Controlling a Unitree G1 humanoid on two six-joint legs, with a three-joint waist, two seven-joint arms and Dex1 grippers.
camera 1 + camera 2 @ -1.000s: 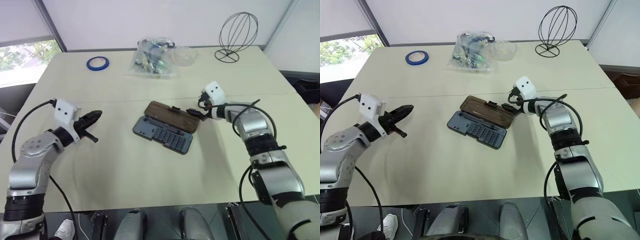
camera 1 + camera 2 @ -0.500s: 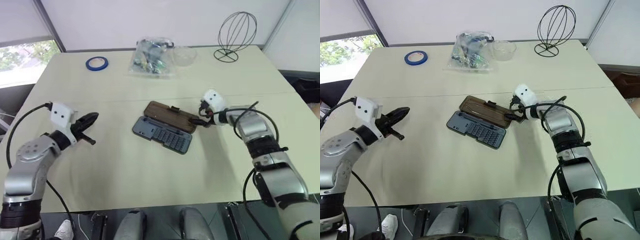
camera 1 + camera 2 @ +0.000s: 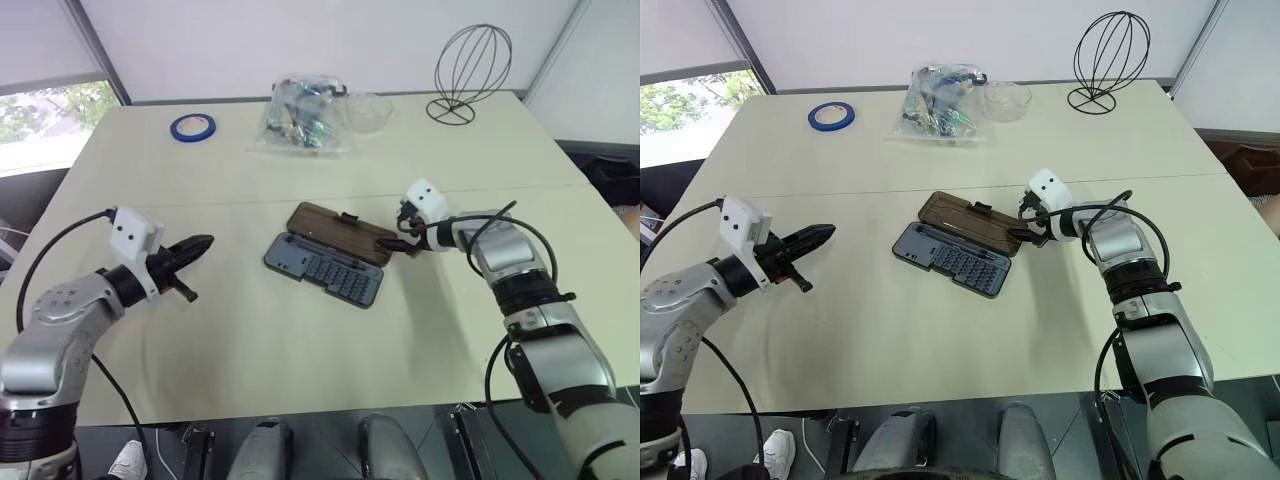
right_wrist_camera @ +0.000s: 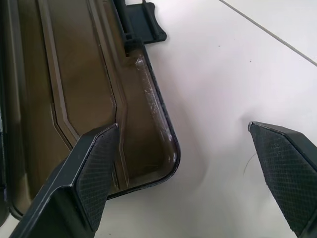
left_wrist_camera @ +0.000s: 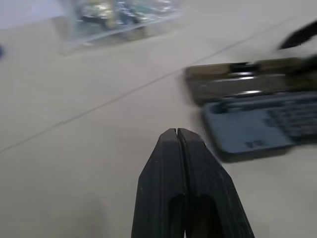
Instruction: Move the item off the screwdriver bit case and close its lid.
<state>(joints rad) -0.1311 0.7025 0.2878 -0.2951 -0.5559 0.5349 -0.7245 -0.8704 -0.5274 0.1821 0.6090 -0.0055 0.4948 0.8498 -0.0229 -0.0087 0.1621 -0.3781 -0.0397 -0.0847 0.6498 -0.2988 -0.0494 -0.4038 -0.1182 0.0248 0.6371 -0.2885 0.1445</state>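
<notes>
The screwdriver bit case [image 3: 325, 272] lies open and flat at the table's middle, its blue-grey tray nearest me. The brown lid [image 3: 343, 232] is folded out behind the tray, with its black latch tab [image 4: 143, 22] on the far edge. Nothing rests on tray or lid, and I cannot tell which thing is the item. My right gripper [image 4: 181, 131] stands open at the lid's right end, one finger [image 4: 94, 173] over the lid's corner and the other over bare table. My left gripper [image 3: 205, 242] is shut and empty, left of the case and well apart, pointing at it.
At the table's far side stand a blue tape roll [image 3: 193, 127], a clear plastic bag of small parts [image 3: 305, 115], a clear bowl [image 3: 367, 110] and a black wire stand [image 3: 470, 70]. Bare tabletop surrounds the case.
The left gripper has shifted a little to the right, toward the case. The right gripper has tipped down and turned slightly at the lid's end. The case has not moved.
</notes>
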